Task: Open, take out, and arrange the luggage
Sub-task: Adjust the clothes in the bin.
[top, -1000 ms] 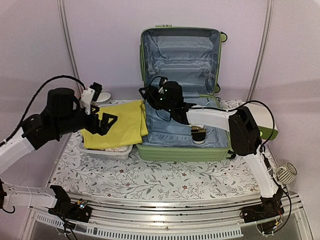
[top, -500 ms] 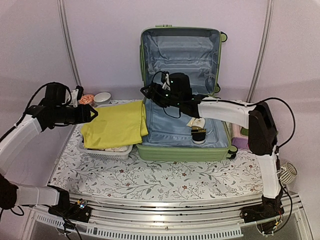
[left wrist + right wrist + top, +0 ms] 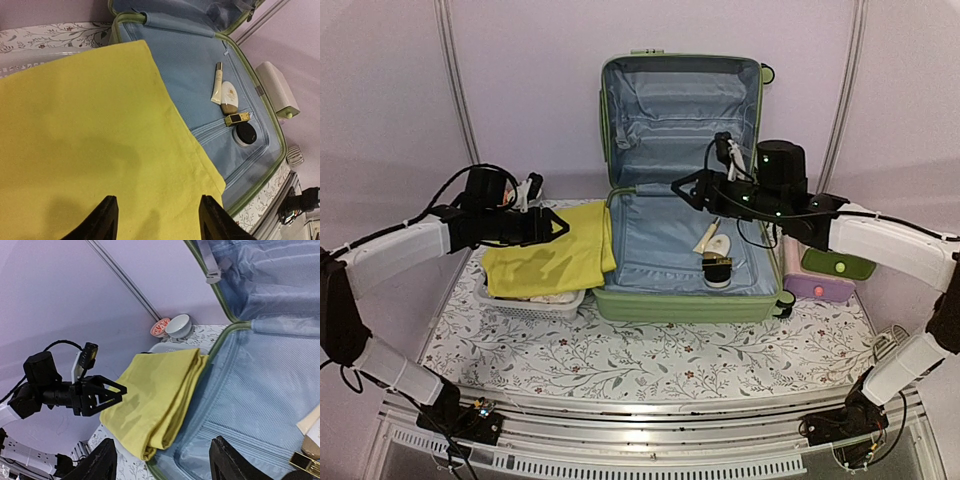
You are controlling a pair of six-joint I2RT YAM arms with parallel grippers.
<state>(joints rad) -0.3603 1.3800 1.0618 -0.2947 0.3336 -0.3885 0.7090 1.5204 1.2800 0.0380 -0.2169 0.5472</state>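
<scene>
The light-green luggage (image 3: 680,300) lies open on the table with its lid (image 3: 680,110) standing upright and its grey-blue lining (image 3: 200,75) (image 3: 260,385) bare. A cream tube (image 3: 218,82), a small bottle (image 3: 229,97) and a black jar (image 3: 718,270) rest in the base. A folded yellow cloth (image 3: 555,255) (image 3: 160,390) lies on the basket, its edge over the luggage's left rim. My left gripper (image 3: 545,228) (image 3: 159,212) hovers open just above the cloth (image 3: 75,130), nothing between its fingers. My right gripper (image 3: 685,188) (image 3: 162,460) is open and empty above the luggage base.
A white perforated basket (image 3: 535,303) sits under the cloth, left of the luggage. A white bowl (image 3: 178,326) and a red-patterned round item (image 3: 161,327) stand behind it by the wall. A white-green-purple box (image 3: 825,275) lies right of the luggage.
My left arm swung right and now sits over the yellow cloth, jaws narrower than before. My right arm pulled back from the luggage's left side toward the right.
</scene>
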